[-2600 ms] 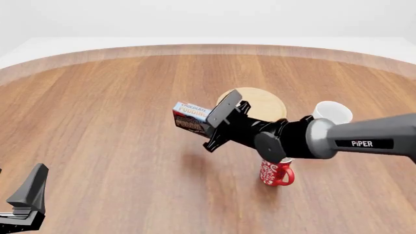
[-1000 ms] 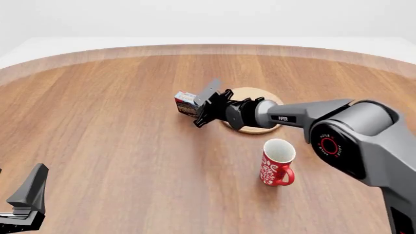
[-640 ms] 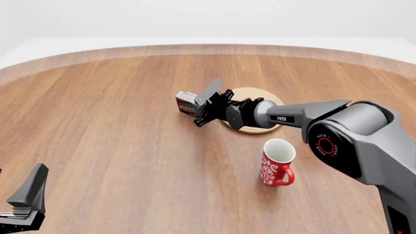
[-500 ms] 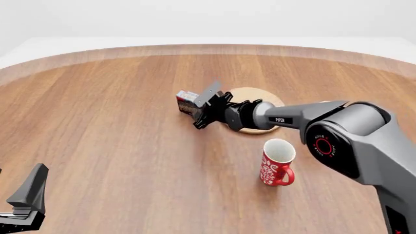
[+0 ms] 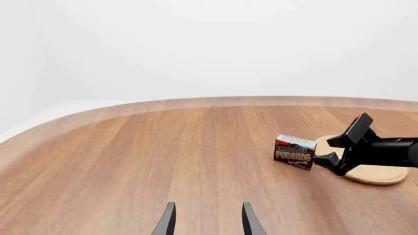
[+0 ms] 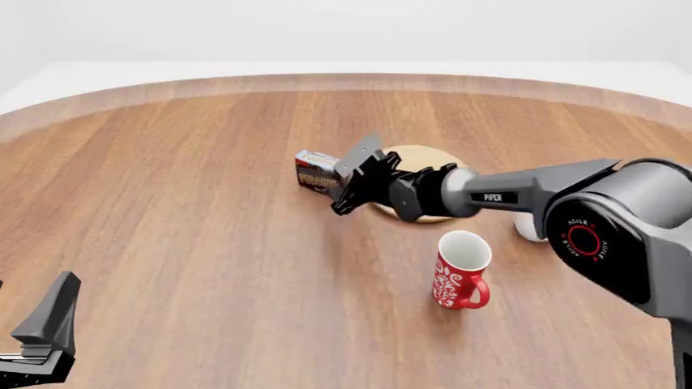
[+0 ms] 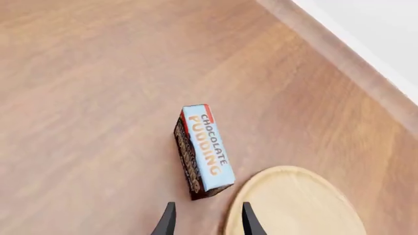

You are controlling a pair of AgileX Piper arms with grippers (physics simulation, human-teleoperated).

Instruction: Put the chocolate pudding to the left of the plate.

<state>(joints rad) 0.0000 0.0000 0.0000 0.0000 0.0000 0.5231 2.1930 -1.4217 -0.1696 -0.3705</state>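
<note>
From the left wrist view, the chocolate pudding (image 5: pixel 294 151) stands on the wooden table (image 5: pixel 130 156) well ahead of the left gripper (image 5: pixel 205 223), whose two fingers are parted with nothing between them. The box sits just beside the plate (image 5: pixel 372 171), on the side away from the right arm, with the right gripper (image 5: pixel 339 147) close against its plate-side end.

In the front view, the pudding (image 6: pixel 317 170) rests on the table just left of the plate (image 6: pixel 427 158), apart from its rim. The right gripper (image 6: pixel 352 178) reaches across the plate, its fingers spread and free of the box. The left gripper (image 6: pixel 38 340) idles at the near left corner, far from the box, so the right arm is much the nearer. A red mug (image 6: pixel 461 271) stands nearer the camera, well apart.

In the right wrist view, the pudding (image 7: pixel 203 149) lies just ahead of the right gripper (image 7: pixel 205 220), fingers unclenched and empty. Its long axis runs roughly along the line of the fingers, slightly skewed, alongside the plate (image 7: pixel 300 210) with a narrow gap. The placement looks done; a straight retreat should clear it.
</note>
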